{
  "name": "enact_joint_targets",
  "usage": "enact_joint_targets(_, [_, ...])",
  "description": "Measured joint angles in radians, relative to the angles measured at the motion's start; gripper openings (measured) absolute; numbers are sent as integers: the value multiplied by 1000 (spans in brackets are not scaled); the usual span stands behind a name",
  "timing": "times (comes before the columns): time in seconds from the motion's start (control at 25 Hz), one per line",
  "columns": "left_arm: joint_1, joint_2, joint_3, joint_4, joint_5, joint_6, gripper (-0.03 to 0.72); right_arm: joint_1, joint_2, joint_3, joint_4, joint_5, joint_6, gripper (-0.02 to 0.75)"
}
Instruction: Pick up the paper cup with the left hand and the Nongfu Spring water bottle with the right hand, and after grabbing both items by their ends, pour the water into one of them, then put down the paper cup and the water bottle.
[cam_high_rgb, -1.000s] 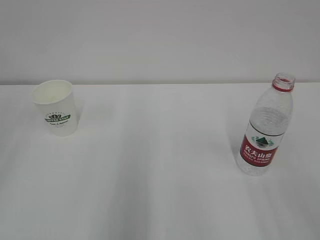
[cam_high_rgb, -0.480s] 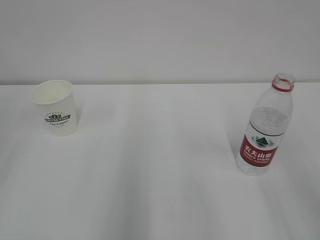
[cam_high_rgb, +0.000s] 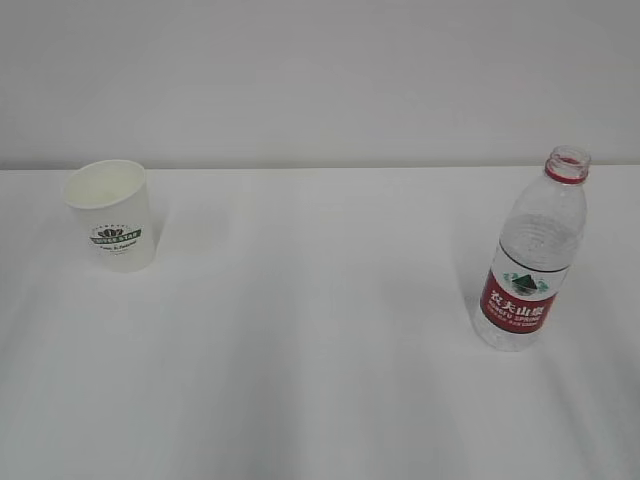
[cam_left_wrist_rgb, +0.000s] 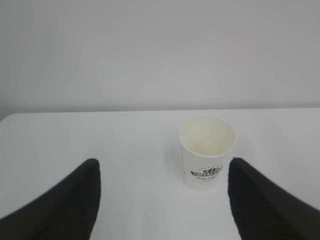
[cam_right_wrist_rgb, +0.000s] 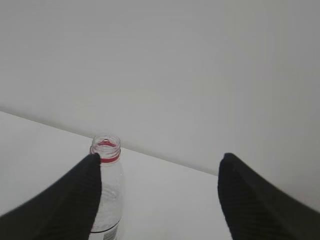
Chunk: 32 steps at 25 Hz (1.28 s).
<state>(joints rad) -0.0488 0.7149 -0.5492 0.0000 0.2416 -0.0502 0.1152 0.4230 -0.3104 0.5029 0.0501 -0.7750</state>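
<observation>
- The white table (cam_high_rgb: 320, 380) carries just two things, well apart, with bare tabletop between them and a plain pale wall (cam_high_rgb: 320, 80) behind.
- One paper cup (cam_high_rgb: 110, 215) stands upright toward the far left of the table, its green logo facing the front; from the left wrist view its inside looks pale, and I cannot tell whether any liquid lies in it.
- One Nongfu Spring water bottle (cam_high_rgb: 530, 265) stands upright at the right, uncapped, red ring at the neck and red label low on its body; it is clear, and I cannot make out a water level.
- The left gripper (cam_left_wrist_rgb: 162, 200) has its dark fingers spread wide, short of the cup and touching nothing.
- The right gripper (cam_right_wrist_rgb: 160, 197) is likewise spread, holding nothing; the bottle shows beside its left finger (cam_right_wrist_rgb: 60, 205), partly hidden by it.
</observation>
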Motion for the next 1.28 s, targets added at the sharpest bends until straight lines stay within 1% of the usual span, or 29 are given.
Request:
enact_joint_targets(0.32, [0, 179, 0, 0, -47, 0, 579, 0, 16, 1, 2, -50, 0, 549])
enact_joint_targets(0.72, [0, 394, 14, 9, -284, 0, 579, 0, 98, 1, 6, -168, 8, 549])
enact_joint_targets(0.96, [0, 463, 98, 0, -451, 0, 579, 0, 124, 1, 2, -189, 40, 549])
enact_joint_targets(1.04, [0, 468, 127, -11, -515, 0, 579, 0, 140, 1, -34, -196, 85, 549])
enact_joint_targets(1.16, [0, 473, 163, -20, -588, 0, 579, 0, 176, 1, -150, -233, 215, 549])
enact_joint_targets(1.28, [-16, 484, 190, -39, -619, -2, 579, 0, 243, -7, -338, -284, 408, 549])
